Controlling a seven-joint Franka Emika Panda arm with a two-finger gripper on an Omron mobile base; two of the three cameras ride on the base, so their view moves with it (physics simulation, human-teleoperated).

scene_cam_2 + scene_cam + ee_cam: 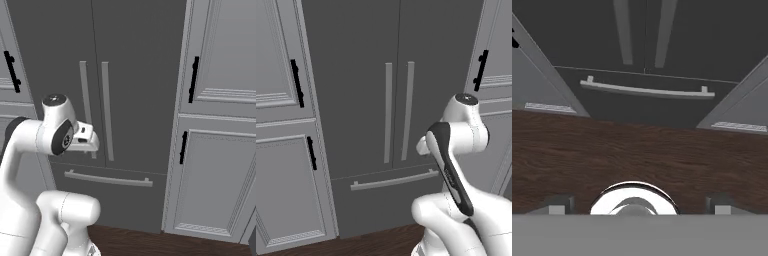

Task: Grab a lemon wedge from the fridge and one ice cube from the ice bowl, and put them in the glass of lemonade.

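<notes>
You are standing in front of the fridge (391, 115), and both of its doors are closed. The two long pale handles (398, 111) stand side by side at the middle seam, and the drawer handle (394, 179) lies horizontal just below them. The light grey cabinets (286, 125) with black handles stand on both sides of the fridge.

The gripper (639, 202) points forward and down, toward the dark wooden floor (637, 150) before the fridge, and its jaws are at their widest with nothing between them. In the hand view the finger tips (559, 204) rise at the bottom, well apart from each other, and the drawer handle is above them, still far away.

The step in hand, as I judge it, is to open the fridge, because the lemon wedge must be behind a door. For doing this well, lift the hand first until it faces one vertical handle, not the drawer. Choose one handle only; they are very near to each other, so come from the outer side and keep the wide jaws across the bar. Close only when the bar is between the fingers. Then pull along the arc of the door, not straight back, otherwise the grip can slip.

The ice bowl and the glass of lemonade I cannot place from here.
</notes>
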